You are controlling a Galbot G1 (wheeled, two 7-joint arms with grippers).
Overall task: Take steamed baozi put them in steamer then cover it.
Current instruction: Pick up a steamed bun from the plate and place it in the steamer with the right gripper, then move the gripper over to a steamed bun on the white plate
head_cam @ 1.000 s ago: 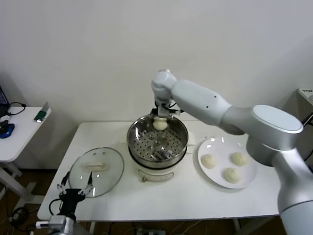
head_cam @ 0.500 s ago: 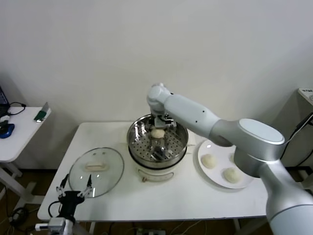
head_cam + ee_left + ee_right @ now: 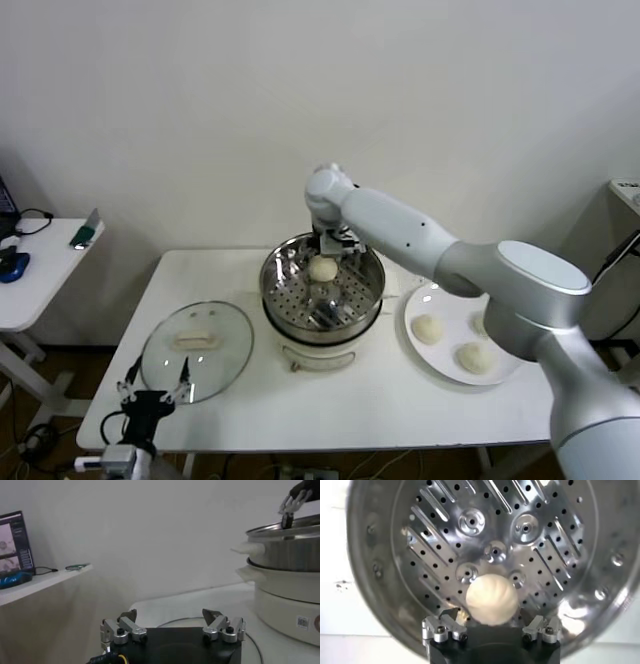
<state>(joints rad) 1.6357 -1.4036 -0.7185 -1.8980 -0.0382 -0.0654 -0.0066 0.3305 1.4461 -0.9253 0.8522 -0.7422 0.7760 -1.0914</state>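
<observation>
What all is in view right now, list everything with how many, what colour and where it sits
Baozi: one, cream-white, on the perforated tray inside the steamer.
Baozi on plate: three, cream-white, one partly hidden by the right arm.
Steamer: one, shiny steel on a white base, table middle.
Plate: one, white, on the steamer's right.
Glass lid: one, clear with a pale handle, flat on the table's left.
Table: one, white.
Side table: one, white, far left, with small items.
Left gripper: open, by the table's front-left corner.
Right gripper: open, just above the baozi in the steamer.
</observation>
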